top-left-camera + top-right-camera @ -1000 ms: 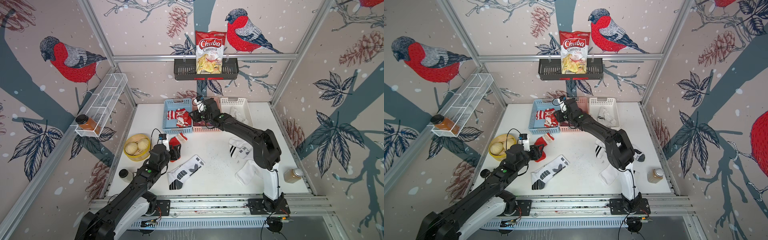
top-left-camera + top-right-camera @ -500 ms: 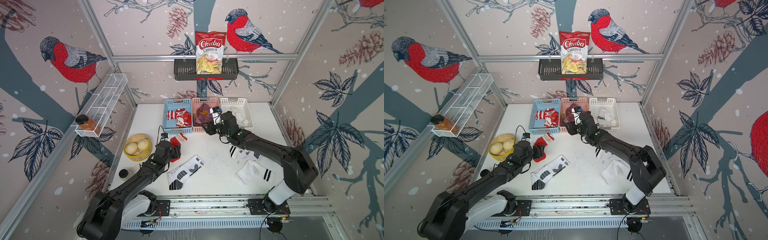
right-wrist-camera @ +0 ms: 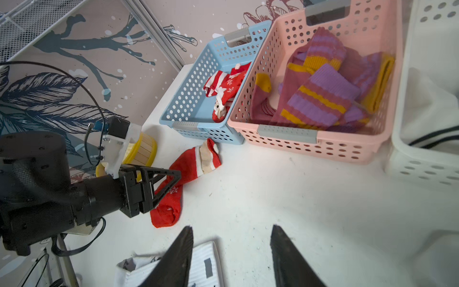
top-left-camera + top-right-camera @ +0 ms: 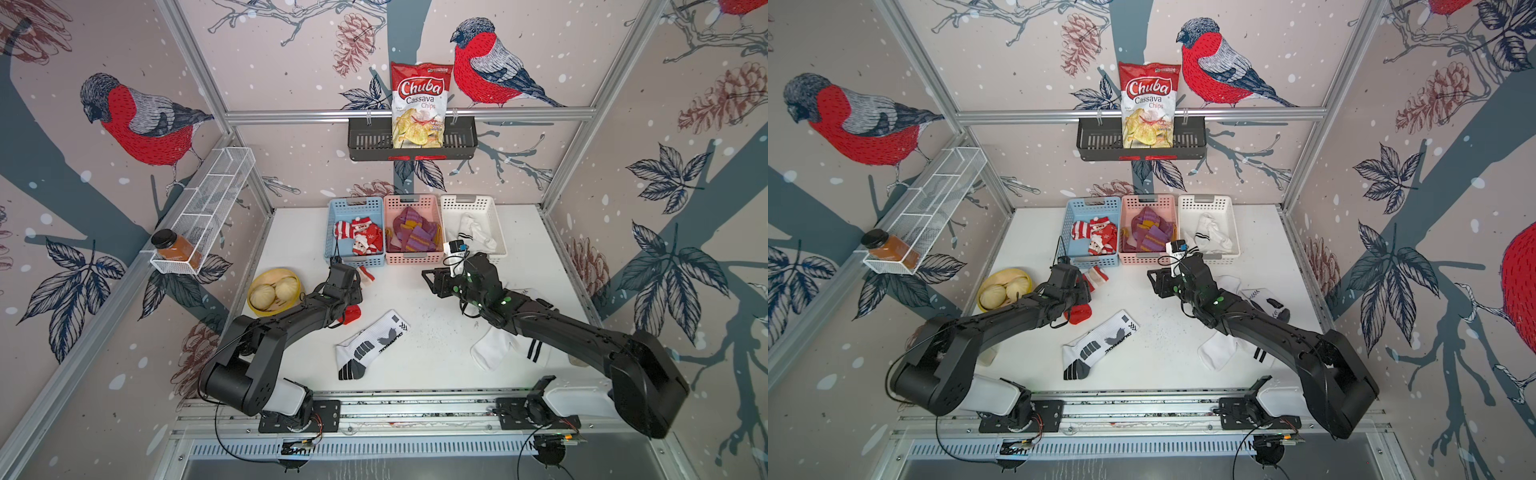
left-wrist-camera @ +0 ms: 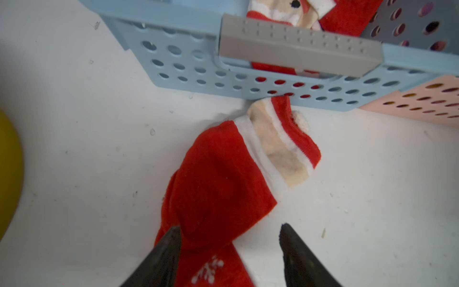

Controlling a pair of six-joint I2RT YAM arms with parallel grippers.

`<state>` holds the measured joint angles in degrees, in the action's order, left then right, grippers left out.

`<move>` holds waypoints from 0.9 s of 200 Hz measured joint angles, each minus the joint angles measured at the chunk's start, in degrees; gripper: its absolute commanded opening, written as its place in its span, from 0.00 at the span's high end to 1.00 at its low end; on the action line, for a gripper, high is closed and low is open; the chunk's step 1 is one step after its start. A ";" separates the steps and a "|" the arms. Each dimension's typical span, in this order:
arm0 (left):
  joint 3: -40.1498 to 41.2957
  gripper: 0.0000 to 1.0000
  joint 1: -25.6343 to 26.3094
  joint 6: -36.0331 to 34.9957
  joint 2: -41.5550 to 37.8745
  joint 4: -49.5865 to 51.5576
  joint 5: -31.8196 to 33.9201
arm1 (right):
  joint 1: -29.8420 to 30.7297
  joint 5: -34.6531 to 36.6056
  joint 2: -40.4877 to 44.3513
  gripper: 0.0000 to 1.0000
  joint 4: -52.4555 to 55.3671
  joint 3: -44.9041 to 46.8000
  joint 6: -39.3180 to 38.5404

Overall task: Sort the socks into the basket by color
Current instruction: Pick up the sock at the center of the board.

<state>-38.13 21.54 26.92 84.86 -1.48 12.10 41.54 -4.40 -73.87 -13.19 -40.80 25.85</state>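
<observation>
Red knit is the target here: the red Christmas sock [image 5: 218, 179] lies flat on the tabletop [image 5: 99, 161], running ahead from the left jaws. Its snowflake foot lies under and between the two fingertips [image 5: 171, 238], and its Santa cuff is the end farthest from them. The cuff touches, or all but touches, the front wall of the blue basket [image 5: 198, 82].

The sock's long axis follows the jaws' line of reach with a slight slant, so a closing stroke would cross its width. The left jaws stand moderately wide and grip nothing. One fingertip overlaps the sock's edge and the other is over bare tabletop, so the sock sits off-centre in the gap.

The right jaws are likewise apart and empty, raised above the tabletop. A white sock with black marks [image 3: 205, 256] lies just beneath them. From them the red sock is well ahead and off to one side, past the left arm [image 3: 49, 186], so the left arm is clearly the nearer.

The next move is probably a pinch, then a short lift forward over the basket wall to join the red-and-white socks [image 4: 359, 237] already inside. With the sock off-centre, the jaws may catch only a fold.
</observation>
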 measured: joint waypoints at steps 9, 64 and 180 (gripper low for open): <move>-0.85 0.36 -0.09 -0.17 1.03 0.31 0.48 | 0.02 0.31 0.85 0.46 0.04 0.98 0.24; -4.48 0.35 -0.26 -0.96 6.29 1.01 4.13 | 0.00 2.45 4.57 0.44 0.28 3.87 1.27; -7.10 0.53 -0.94 -1.53 11.89 1.75 4.09 | -0.09 4.07 7.65 0.43 0.90 5.31 1.38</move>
<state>-45.23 20.60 25.39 96.75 0.27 16.19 41.45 -0.34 -66.22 -12.29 -35.48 27.22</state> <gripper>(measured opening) 0.505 0.574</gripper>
